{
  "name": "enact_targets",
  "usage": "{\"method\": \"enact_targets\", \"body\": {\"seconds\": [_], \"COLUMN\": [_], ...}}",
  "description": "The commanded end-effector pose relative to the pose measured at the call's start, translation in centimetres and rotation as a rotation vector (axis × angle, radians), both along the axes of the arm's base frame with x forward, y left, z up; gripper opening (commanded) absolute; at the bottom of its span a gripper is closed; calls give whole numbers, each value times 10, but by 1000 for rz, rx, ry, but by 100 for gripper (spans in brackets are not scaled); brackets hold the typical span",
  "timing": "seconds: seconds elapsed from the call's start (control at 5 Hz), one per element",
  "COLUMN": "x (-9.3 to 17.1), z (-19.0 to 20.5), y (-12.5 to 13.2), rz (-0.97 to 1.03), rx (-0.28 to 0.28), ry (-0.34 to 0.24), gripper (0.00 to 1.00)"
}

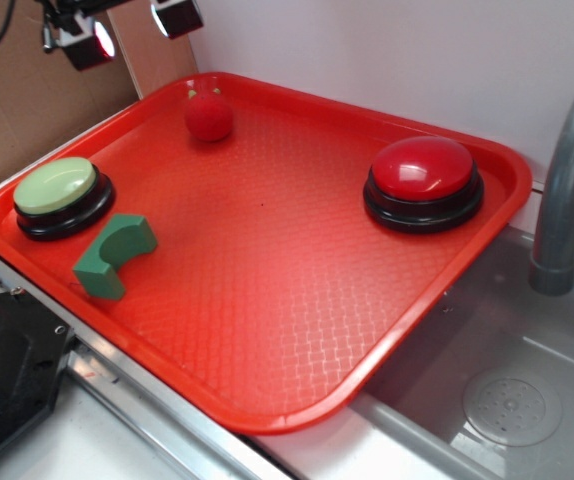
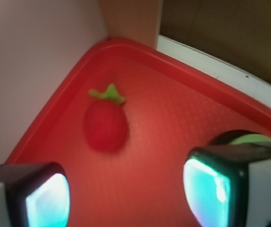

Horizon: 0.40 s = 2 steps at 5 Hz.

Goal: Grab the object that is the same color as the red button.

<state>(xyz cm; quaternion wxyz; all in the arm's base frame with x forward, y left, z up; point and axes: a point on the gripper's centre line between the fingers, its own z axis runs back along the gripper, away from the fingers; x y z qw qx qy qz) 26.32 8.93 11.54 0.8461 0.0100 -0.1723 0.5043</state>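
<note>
— White wall (image 1: pixel 387 60) behind, cardboard (image 1: pixel 17 110) off to the left, and you've got a red tray (image 1: pixel 297 300) sitting right beside a grey sink (image 1: pixel 507 390) with its faucet (image 1: pixel 567 180) at the right edge.

— Where's your target?

— Small red ball (image 1: pixel 209 117), up in the tray's far corner near the wall. From the wrist view it's there too (image 2: pixel 105 125), a bit blurred, green stem (image 2: pixel 108 94) pointing toward the corner rim. Nothing is touching it.

— And the match?

— Red button (image 1: pixel 423 180) on its black base, on the far right side of the tray, well apart from the ball. On the left side you have the pale green button (image 1: pixel 59 194), and the green arch block (image 1: pixel 115 256) just beside it, toward the front.

— Your hand?

— Hand (image 1: pixel 137 25) is up at the top left of the exterior view, above the tray's far corner. In the wrist view (image 2: pixel 126 194) its fingers (image 2: pixel 43 196) are spread wide, one at each lower corner, with bare tray between them. The ball lies beyond the tips, not between them, and you're holding nothing.
</note>
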Motion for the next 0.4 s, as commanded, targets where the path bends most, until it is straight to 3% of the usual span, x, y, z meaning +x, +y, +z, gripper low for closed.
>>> {"method": "enact_targets", "body": {"seconds": [0.0, 0.2], "x": [34, 47], "z": [-41, -64], "y": [31, 33], "rz": [189, 210], "rx": [41, 35], "ry": [-66, -60], "gripper": [100, 100]}}
